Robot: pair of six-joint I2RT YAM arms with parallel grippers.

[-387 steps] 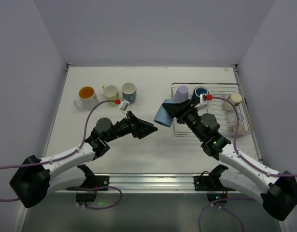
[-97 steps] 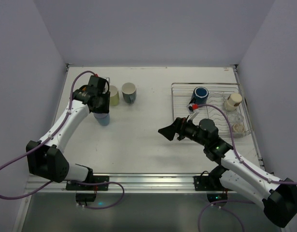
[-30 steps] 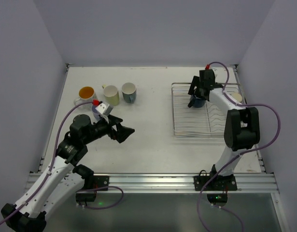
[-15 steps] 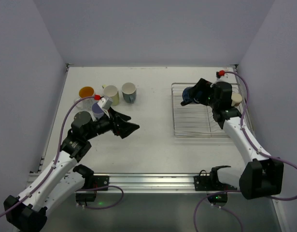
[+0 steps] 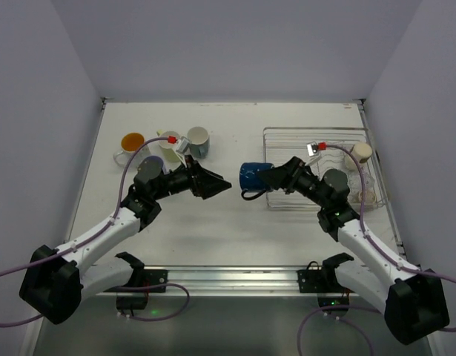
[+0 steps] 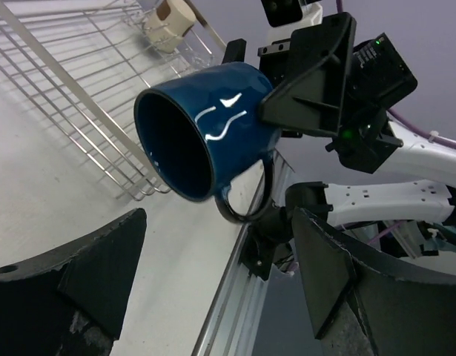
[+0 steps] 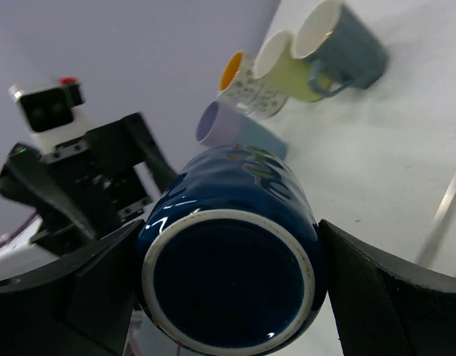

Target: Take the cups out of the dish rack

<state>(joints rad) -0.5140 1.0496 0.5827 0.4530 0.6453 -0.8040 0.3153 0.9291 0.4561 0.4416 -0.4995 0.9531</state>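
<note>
between the two arms, out over the open surface [image 5: 235, 237], hangs the navy mug [image 5: 253, 178]. half a second back it was only just lifting off the far end of the dish rack [image 5: 339, 133], and now it's clear of the wire altogether, lying on its side with the mouth aimed left. the right arm's fingers [image 7: 383, 293] are clamped on its base end, one each side, with the handle dangling underneath. and look at the left arm: it has swung in from beside the set-down cups, and its fingers [image 6: 87, 271] stand spread apart, one either side of the mug's mouth in the wrist view, close but not touching it yet. that reads like a hand-over shaping up, the mug headed for the group on the far left where the orange-inside cup [image 5: 132, 142], the yellow-green cup [image 5: 169, 142], the grey cup [image 5: 198, 139] and the lavender cup [image 7: 228, 127] already stand. back in the rack the cream cup [image 5: 361, 152] waits at the right end, so the job looks past halfway, with at least that one to go.
</note>
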